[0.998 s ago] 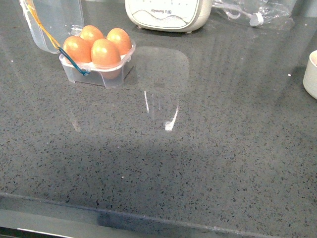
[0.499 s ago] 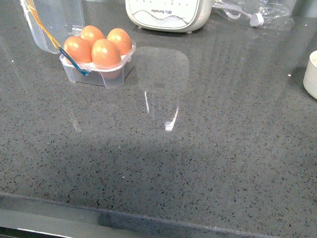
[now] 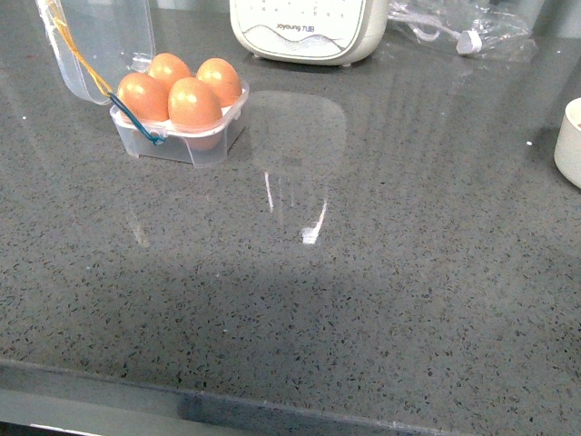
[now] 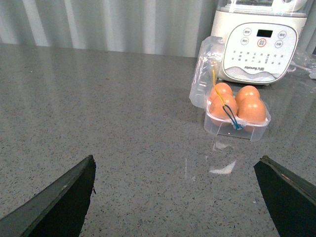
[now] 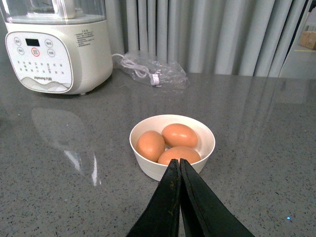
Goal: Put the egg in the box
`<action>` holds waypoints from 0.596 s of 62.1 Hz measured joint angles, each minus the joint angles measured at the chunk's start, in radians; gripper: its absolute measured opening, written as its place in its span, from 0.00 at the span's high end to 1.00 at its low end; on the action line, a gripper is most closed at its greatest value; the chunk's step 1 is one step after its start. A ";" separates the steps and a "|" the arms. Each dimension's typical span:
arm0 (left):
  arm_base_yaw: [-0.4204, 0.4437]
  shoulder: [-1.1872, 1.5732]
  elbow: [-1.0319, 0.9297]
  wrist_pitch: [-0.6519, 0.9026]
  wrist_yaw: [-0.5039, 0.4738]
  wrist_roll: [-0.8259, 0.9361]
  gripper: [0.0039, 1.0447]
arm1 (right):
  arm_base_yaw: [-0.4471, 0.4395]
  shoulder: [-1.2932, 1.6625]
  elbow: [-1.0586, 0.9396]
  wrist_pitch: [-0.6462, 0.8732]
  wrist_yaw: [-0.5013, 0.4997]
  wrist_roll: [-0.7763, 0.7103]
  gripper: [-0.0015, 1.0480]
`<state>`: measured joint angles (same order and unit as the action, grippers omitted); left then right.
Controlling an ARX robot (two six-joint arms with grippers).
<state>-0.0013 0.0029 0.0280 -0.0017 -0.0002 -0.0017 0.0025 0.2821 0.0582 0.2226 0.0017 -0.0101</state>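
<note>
Nothing has shifted in the last second. The box (image 3: 195, 145), just beside the cream blender (image 3: 309, 27), sits lid open with four eggs (image 3: 193, 100) inside, so filling looks done. Left hand (image 4: 176, 159) gapes apart; right hand (image 5: 178, 165) is pinched together, empty, near a bowl (image 5: 143, 167) holding three more.

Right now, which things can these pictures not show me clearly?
Front view: the bowl is cut by the right edge; its contents are hidden.
Front view: the lid of the box runs past the top edge.
Right wrist view: the shut right hand covers part of the nearest egg in the bowl.
</note>
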 joint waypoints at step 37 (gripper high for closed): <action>0.000 0.000 0.000 0.000 0.000 0.000 0.06 | -0.001 -0.270 -0.052 -0.216 -0.002 0.000 0.97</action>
<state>-0.0013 0.0029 0.0280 -0.0017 -0.0006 -0.0017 0.0013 0.0124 0.0063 0.0067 -0.0006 -0.0101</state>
